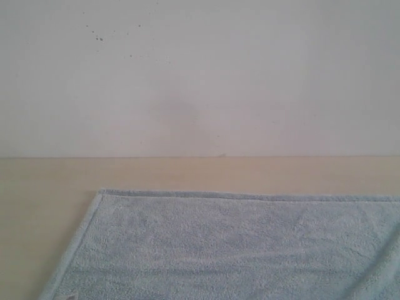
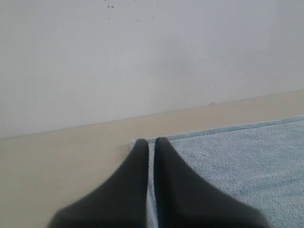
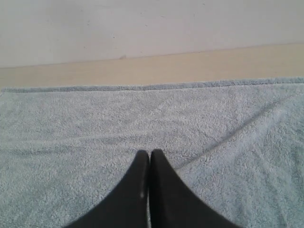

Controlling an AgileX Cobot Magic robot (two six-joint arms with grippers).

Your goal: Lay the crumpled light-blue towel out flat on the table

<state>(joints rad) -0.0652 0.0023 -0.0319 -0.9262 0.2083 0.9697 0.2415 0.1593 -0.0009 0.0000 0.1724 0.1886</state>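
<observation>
On the table (image 1: 44, 181) the towel (image 1: 237, 244) lies open, a strip of bare table between it and the wall (image 1: 200, 75). Its far hem runs side to side, parallel to that wall; the near part is out of view. The left gripper (image 2: 149, 142) sits at the far left corner, clenched, nothing visibly gripped. The right gripper (image 3: 150, 153) hangs over the cloth's middle, likewise clenched and empty, and is nearer the clearest crease (image 3: 228, 135), a shallow diagonal. At the left the pile has low side-to-side wrinkles. Task judged nearly complete.

Left pincer (image 2: 150, 142), right pincer (image 3: 150, 153): black, tapering
</observation>
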